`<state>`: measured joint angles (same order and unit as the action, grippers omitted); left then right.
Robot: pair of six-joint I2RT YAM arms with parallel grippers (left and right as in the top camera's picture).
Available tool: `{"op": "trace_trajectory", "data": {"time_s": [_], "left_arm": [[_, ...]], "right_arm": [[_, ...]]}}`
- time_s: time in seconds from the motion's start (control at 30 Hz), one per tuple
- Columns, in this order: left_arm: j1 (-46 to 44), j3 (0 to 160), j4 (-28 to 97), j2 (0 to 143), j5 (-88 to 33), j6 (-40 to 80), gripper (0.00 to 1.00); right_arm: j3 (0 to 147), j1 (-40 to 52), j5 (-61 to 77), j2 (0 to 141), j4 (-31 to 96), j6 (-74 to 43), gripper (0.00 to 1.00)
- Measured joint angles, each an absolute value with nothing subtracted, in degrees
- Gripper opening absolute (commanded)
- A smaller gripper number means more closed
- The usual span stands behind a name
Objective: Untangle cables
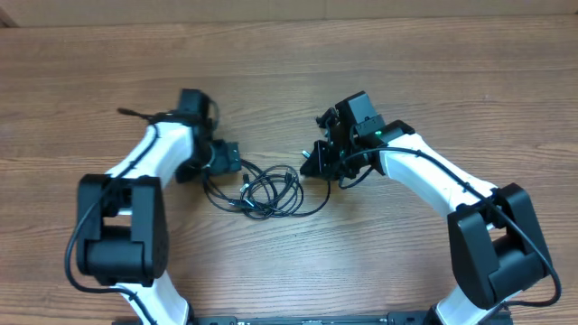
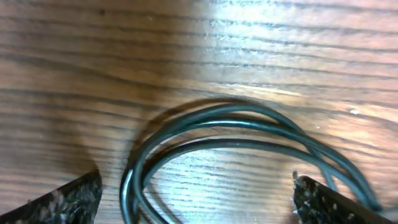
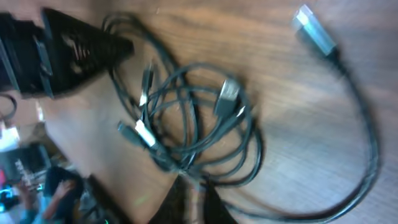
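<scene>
Thin black cables [image 1: 266,191] with silver plugs lie looped in a tangle mid-frame in the overhead view, between the wide-spread left gripper [image 1: 231,164] and the nearly closed right gripper [image 1: 313,163].

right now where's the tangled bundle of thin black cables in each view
overhead: bundle of thin black cables lies near the centre
left wrist: its loops arc across the lower middle
right wrist: it fills the middle
shared landmark: the brown wood-grain tabletop beneath it everywhere
</scene>
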<state>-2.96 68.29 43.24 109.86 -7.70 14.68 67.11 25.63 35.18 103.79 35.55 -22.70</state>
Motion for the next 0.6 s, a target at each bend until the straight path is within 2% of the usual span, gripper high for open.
{"op": "trace_trajectory", "data": {"time_s": [0.03, 0.07, 0.2, 0.4, 0.5, 0.6], "left_arm": [[-1.3, 68.3, 43.3, 109.7, -11.0, 13.0, 1.0], [1.0, 68.3, 43.2, 109.6, -15.6, 11.0, 1.0], [3.9, 68.3, 42.6, 109.8, -21.9, 8.5, 1.0], [3.2, 68.6, 43.2, 109.9, -18.6, 11.6, 1.0], [2.8, 68.7, 43.4, 109.9, -17.4, 12.4, 0.96], [3.0, 69.0, 43.9, 110.0, -17.6, 11.6, 0.93]], "right_arm": [[67.1, 26.5, 35.9, 103.8, 36.6, -22.6, 0.5], [67.2, 28.1, 36.7, 103.8, 37.3, -23.1, 0.54], [67.2, 32.7, 35.7, 103.8, 37.8, -26.0, 0.56], [67.2, 40.9, 20.7, 103.8, 38.0, -35.0, 0.59], [68.3, 40.7, 15.3, 103.8, 40.5, -34.7, 0.66], [73.8, 38.9, 12.5, 103.8, 47.4, -32.6, 0.64]]}}
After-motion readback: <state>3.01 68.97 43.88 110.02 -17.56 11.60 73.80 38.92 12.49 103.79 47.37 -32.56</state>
